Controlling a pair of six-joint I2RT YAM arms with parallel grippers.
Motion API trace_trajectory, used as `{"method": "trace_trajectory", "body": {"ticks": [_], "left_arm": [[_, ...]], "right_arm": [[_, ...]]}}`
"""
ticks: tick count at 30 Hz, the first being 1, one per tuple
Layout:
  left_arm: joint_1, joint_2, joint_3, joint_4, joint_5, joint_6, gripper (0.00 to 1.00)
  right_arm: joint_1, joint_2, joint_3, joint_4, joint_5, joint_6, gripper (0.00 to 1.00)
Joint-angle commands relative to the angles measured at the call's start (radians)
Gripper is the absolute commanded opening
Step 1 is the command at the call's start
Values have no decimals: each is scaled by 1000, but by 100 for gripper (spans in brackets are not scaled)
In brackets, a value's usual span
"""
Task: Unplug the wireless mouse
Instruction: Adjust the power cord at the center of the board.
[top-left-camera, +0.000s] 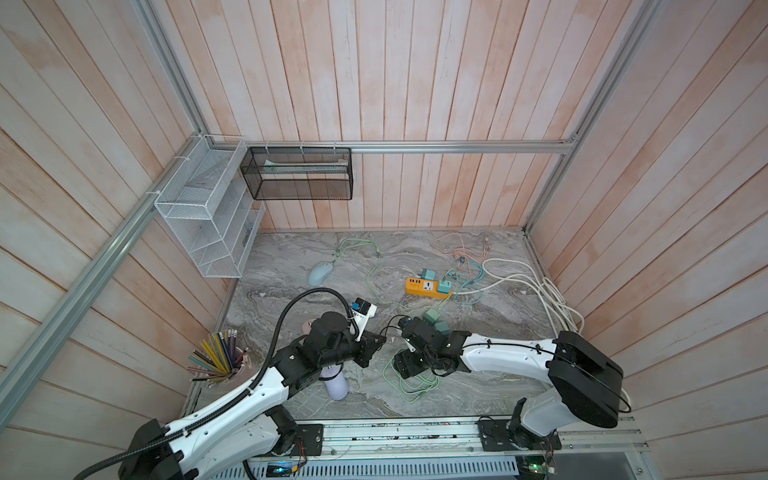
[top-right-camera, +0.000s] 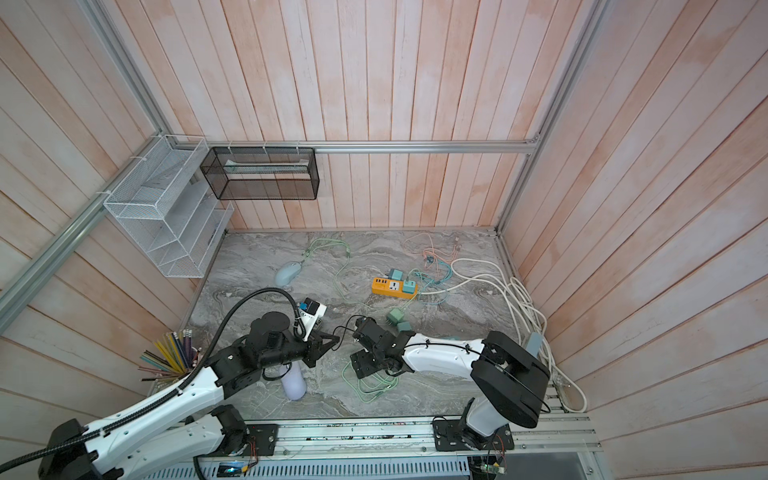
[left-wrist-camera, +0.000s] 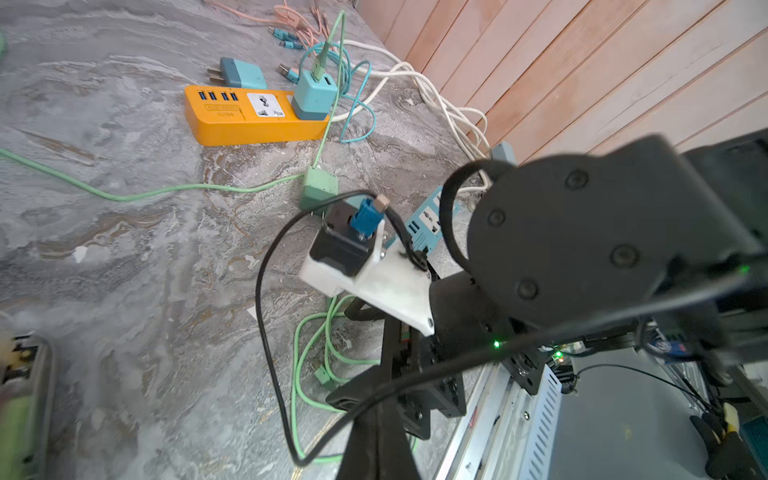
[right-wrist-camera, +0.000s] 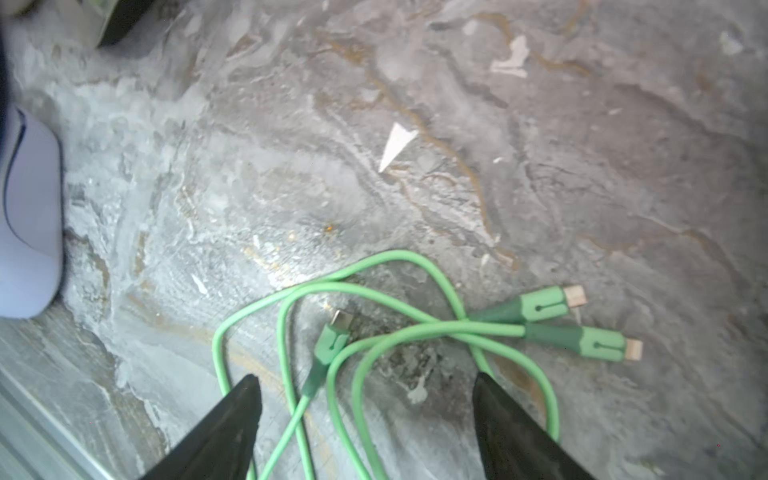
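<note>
The wireless mouse (top-left-camera: 337, 384) is lavender and lies near the table's front, partly under my left arm; it also shows at an edge of the right wrist view (right-wrist-camera: 29, 216). No cable is in it. A green cable (top-left-camera: 411, 384) lies coiled beside it, its three plug ends (right-wrist-camera: 544, 305) loose on the marble. My right gripper (right-wrist-camera: 363, 376) hangs open just above that coil, nothing between its fingers. My left gripper (top-left-camera: 382, 338) is shut and empty, pointing toward the right arm's wrist, above and behind the mouse.
A pale blue mouse (top-left-camera: 320, 272) with a green cable at its nose sits back left. An orange power strip (top-left-camera: 428, 287) holds a teal adapter mid-table, amid cables and a thick white cord (top-left-camera: 540, 291). Green adapters (top-left-camera: 434, 318) lie by the right wrist. A pencil cup (top-left-camera: 220, 357) stands front left.
</note>
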Motion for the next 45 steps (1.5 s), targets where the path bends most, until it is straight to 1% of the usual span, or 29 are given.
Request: {"method": "trace_trajectory", "body": {"ticks": [1,2,5,7,9,11,13,16,19,24,25,26,27,29,30,31,32,33,36,40,45], "left_arm": [[10,-73,54,-168,-70,10,5],[11,-91,63,-190,-81,14,6],[15,-122,86,-223,-90,17,6],[17,-135,91,-228,-86,16,12],[19,-148,91,-225,-86,16,15],[24,-162,88,-222,-82,17,23],[27,-173,85,-223,-83,14,36],[29,-188,82,-228,-89,17,43],[31,-187,82,-229,-93,22,46],[42,-178,89,-226,-80,34,46],[47,-178,91,-224,-75,38,46],[50,-178,93,-224,-71,39,46],[58,-179,95,-225,-64,41,46],[77,-182,100,-228,-42,46,46],[89,-186,102,-231,-28,47,46],[102,-189,104,-233,-15,51,46],[113,-194,105,-234,-6,51,46],[127,-199,105,-237,7,53,46],[159,-211,101,-233,41,56,46],[183,-211,91,-215,73,59,46],[199,-203,88,-206,99,62,46]], "right_arm": [[50,-15,56,-128,128,-45,94],[66,-24,68,-145,145,-50,98],[101,-35,96,-211,181,-64,98],[104,-23,99,-248,207,-57,98],[95,7,93,-267,228,-57,98],[73,48,88,-269,210,-73,98],[54,81,75,-240,172,-99,98],[36,125,74,-214,117,-120,98],[34,167,79,-204,72,-135,98],[24,213,51,-181,21,-120,98],[19,225,49,-184,13,-113,94],[15,236,46,-186,7,-109,84],[11,246,40,-186,4,-106,71],[-2,256,24,-175,-14,-99,48],[-12,258,15,-169,-19,-95,27],[-21,257,9,-165,-20,-90,14],[-25,254,4,-164,-20,-87,5],[-32,250,4,-165,-13,-83,0],[-38,222,25,-182,26,-74,0],[-53,151,110,-228,55,-73,0],[-94,68,188,-272,16,-114,0]]}}
